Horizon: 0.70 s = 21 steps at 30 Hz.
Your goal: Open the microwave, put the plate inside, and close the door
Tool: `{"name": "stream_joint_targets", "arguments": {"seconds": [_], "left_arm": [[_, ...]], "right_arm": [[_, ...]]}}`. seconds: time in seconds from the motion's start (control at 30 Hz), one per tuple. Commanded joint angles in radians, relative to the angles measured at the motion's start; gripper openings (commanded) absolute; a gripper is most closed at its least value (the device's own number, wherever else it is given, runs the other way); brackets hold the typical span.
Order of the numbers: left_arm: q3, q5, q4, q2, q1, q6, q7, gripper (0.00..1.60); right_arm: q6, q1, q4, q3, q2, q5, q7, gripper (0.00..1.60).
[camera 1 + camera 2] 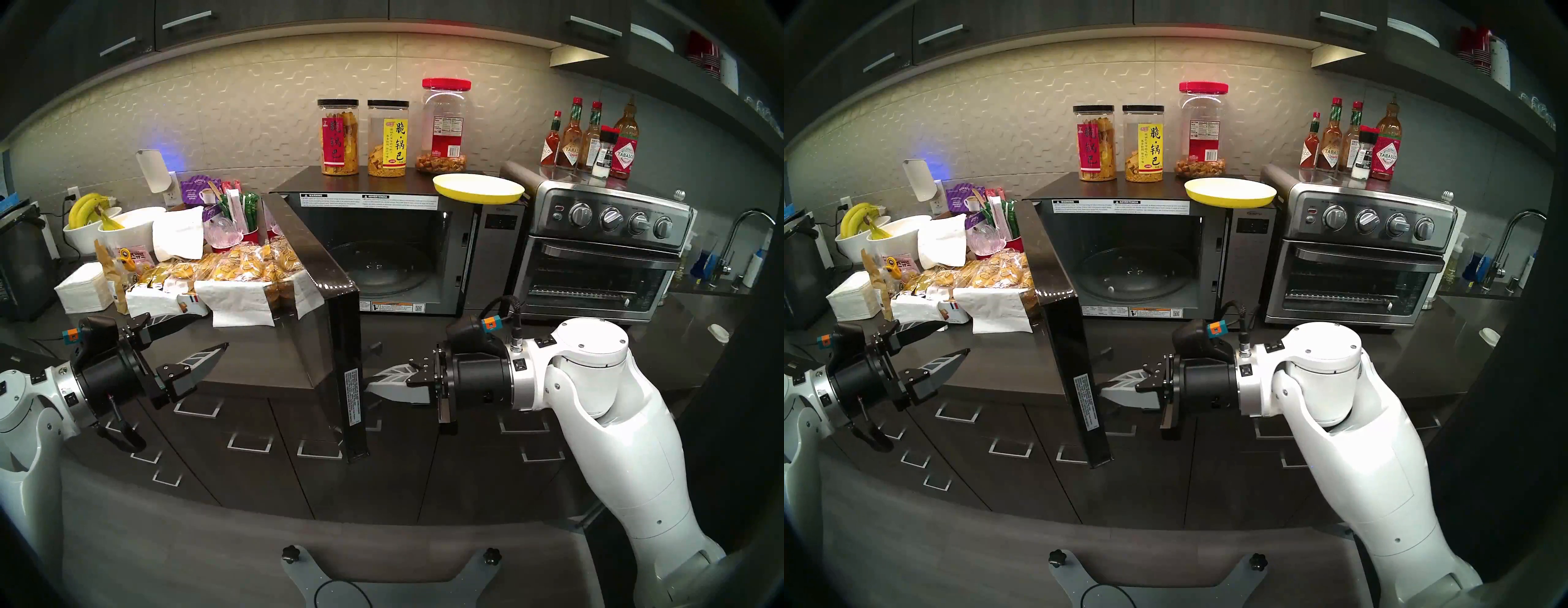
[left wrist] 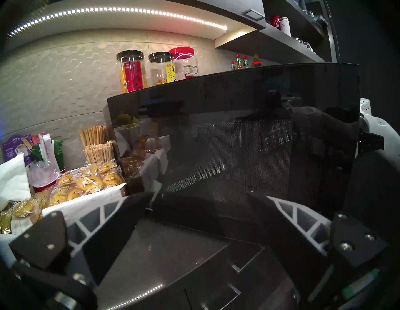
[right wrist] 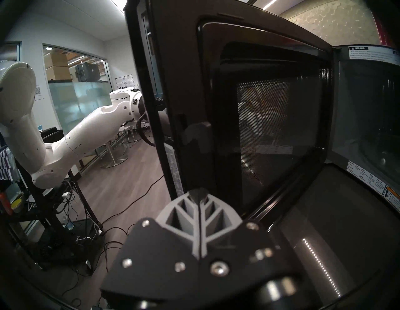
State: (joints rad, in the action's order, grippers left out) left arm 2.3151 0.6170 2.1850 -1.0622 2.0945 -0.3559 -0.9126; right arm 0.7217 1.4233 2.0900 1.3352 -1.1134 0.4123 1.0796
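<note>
Nearest me the right gripper (image 1: pixel 373 384) is pinched closed on nothing, its tip at the inner face of the door (image 1: pixel 339 339), while the left gripper (image 1: pixel 203 335) hangs spread wide and empty outside it. The door is swung out — step one done — but the plate (image 1: pixel 478 187) sits on top of the microwave (image 1: pixel 488 237), so loading and closing remain. Both wrist views show the door's meshed window (image 3: pixel 270 134); the plate shows only from the head.

Office kitchenette: microwave (image 1: pixel 382 237), snack-laden counter (image 1: pixel 263 352)
</note>
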Motion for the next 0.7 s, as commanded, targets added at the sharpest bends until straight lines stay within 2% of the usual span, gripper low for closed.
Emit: {"name": "stream_joint_targets", "arguments": {"seconds": [0.0,0.17,0.67], "left_arm": [[0.013,-0.004,0.005,0.002,0.000,0.001,0.001,1.60],[0.013,-0.006,0.005,0.001,-0.001,0.000,-0.002,1.60],[0.013,-0.009,0.005,-0.002,-0.004,-0.001,-0.004,1.60]], "right_arm": [[-0.002,0.011,0.032,-0.006,0.000,0.008,0.012,0.00],[-0.009,0.023,0.040,-0.025,0.012,0.010,0.048,0.00],[-0.021,0.043,0.074,-0.119,0.003,-0.018,0.034,0.00]]}}
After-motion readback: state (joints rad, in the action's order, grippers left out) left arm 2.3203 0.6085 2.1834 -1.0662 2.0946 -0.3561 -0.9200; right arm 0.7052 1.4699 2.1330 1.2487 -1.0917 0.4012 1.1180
